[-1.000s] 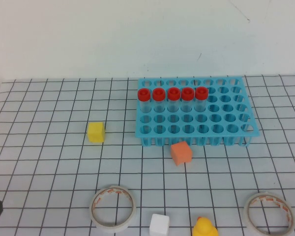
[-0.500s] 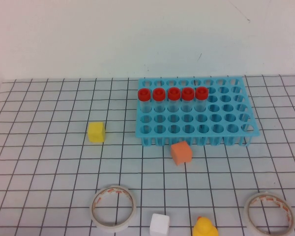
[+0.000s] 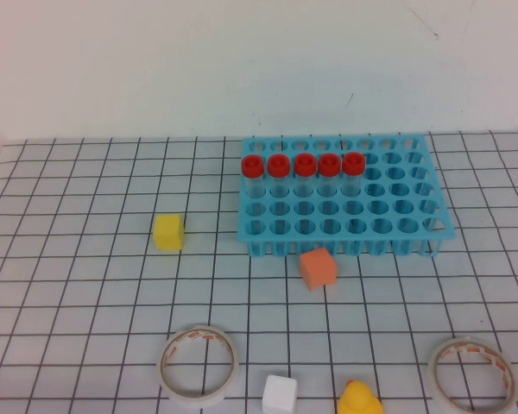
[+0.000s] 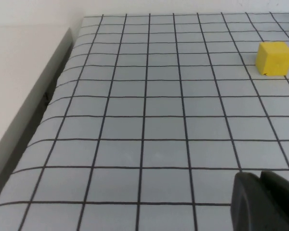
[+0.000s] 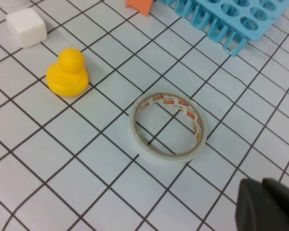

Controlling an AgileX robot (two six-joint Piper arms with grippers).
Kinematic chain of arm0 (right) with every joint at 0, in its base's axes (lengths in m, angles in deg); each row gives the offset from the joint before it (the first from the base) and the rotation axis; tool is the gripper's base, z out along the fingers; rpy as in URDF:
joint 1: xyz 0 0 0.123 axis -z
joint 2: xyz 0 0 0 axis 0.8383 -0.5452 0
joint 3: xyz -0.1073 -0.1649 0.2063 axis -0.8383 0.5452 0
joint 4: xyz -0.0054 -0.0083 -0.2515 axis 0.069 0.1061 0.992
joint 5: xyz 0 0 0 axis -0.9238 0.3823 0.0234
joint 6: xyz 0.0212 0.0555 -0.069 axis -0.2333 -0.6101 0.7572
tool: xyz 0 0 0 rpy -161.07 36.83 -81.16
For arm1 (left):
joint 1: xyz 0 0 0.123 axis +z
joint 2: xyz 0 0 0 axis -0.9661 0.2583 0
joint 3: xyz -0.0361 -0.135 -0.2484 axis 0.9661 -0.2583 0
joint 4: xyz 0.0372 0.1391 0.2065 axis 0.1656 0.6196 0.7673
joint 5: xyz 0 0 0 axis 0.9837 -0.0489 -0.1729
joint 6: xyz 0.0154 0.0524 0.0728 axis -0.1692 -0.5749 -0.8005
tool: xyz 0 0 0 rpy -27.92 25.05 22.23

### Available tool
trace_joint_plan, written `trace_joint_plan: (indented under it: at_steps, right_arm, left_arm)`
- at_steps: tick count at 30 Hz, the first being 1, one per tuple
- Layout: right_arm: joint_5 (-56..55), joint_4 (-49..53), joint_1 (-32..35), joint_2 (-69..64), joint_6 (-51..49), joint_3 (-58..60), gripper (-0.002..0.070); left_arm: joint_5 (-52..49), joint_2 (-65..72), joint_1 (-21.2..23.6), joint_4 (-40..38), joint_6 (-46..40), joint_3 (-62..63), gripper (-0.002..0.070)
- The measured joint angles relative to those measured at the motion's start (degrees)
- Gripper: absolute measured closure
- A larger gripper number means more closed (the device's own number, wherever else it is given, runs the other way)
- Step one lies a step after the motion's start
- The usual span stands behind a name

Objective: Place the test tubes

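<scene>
A blue test tube rack (image 3: pixel 354 246) stands at the back middle of the gridded table. Several red-capped test tubes (image 3: pixel 304 164) stand upright side by side in its second row from the back. A corner of the rack (image 5: pixel 241 19) also shows in the right wrist view. Neither gripper appears in the high view. My left gripper (image 4: pixel 260 177) hovers shut and empty over bare grid near the table's left edge. My right gripper (image 5: pixel 262 184) is shut and empty, just beside a tape roll (image 5: pixel 167 127).
A yellow cube (image 3: pixel 168 231) lies left of the rack, an orange cube (image 3: pixel 318 267) just in front of it. Along the front edge sit a tape roll (image 3: pixel 198 364), a white cube (image 3: pixel 280 395), a yellow duck (image 3: pixel 359 399) and a second roll (image 3: pixel 473 373).
A dark tip of the left gripper at the high view's bottom left corner has slipped out of view. The rack, tubes and other objects have not moved.
</scene>
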Motion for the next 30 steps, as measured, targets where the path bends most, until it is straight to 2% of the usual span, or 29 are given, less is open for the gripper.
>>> trace_joint_plan:
  at_steps: [6,15,30]
  right_arm:
    - [0.0,0.0,0.0,0.0,0.0,0.0,0.0676]
    - [0.0,0.0,0.0,0.0,0.0,0.0,0.0676]
    - [0.0,0.0,0.0,0.0,0.0,0.0,0.0676]
  left_arm:
    - [-0.1,0.0,-5.1,0.0,1.8,0.0,0.0676]
    - [-0.3,0.0,-5.3,-1.1,-6.3,0.0,0.0676]
    - [-0.4,0.0,-5.3,-1.8,-6.8,0.1,0.0676]
